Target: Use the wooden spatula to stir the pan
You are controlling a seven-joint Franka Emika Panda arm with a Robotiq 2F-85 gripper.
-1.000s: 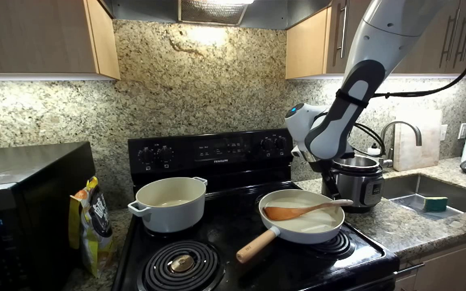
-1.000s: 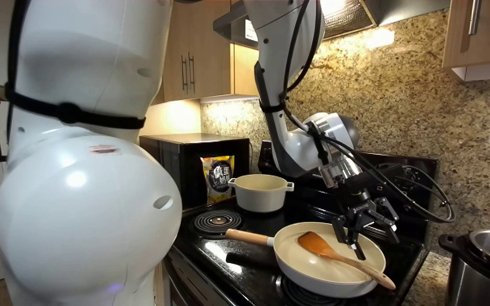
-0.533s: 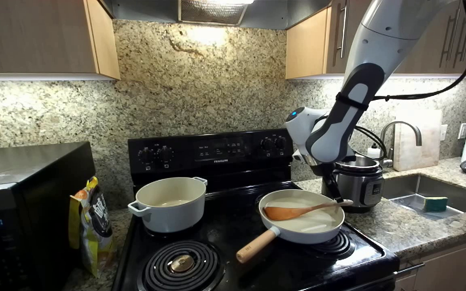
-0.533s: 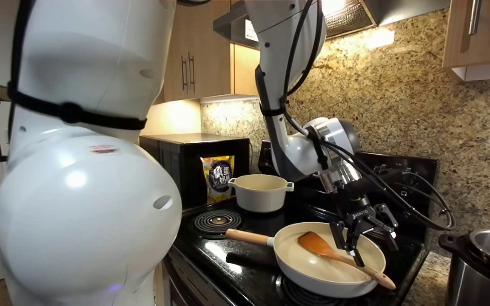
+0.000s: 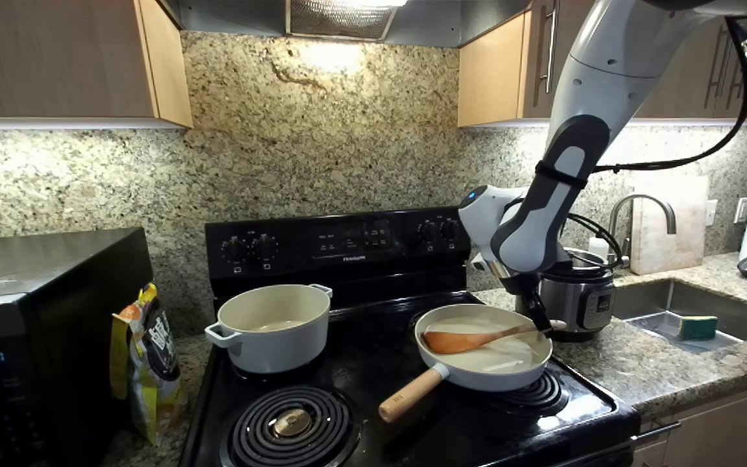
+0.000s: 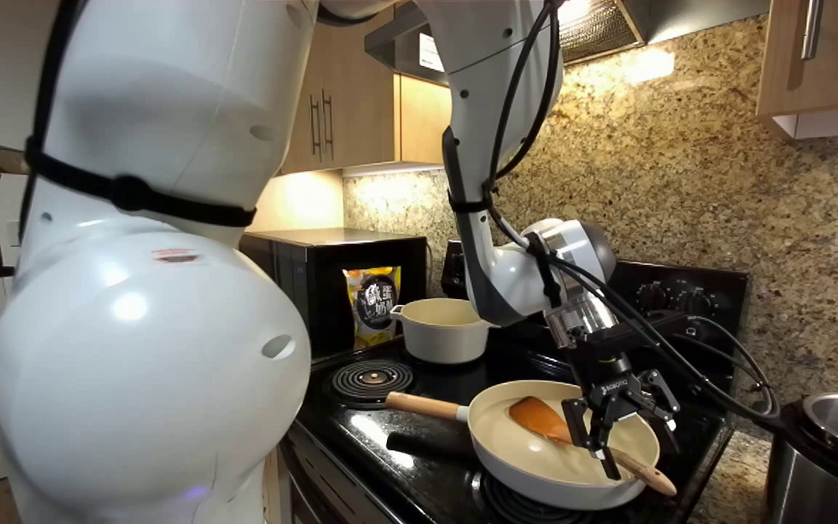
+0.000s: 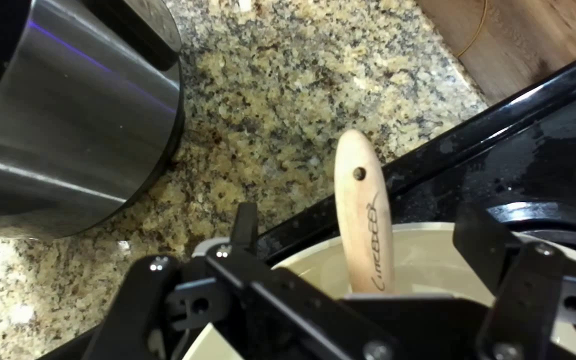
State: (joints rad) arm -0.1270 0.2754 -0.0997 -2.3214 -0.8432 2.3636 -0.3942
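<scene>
Gripper [image 7: 357, 220] sinks lower, spread wide, empty; wrist view: wooden spatula [image 7: 364, 215] pointing twelve o'clock between jaws. Grasp looks next!

In front of me the black stove [image 5: 377, 353] carries the pan [image 5: 493, 383], set over a coil burner [image 5: 546, 393], and a white pot [image 5: 279, 350]; the speckled counter [image 5: 639, 353] bears a steel cooker [image 5: 565, 301] and an upright board [image 5: 668, 227] on one side, a printed bag [image 5: 156, 363] on the other

The orange-brown wooden spatula [image 5: 469, 341] lies in the cream-white pan [image 5: 493, 360], its pale handle end jutting past the rim.
</scene>
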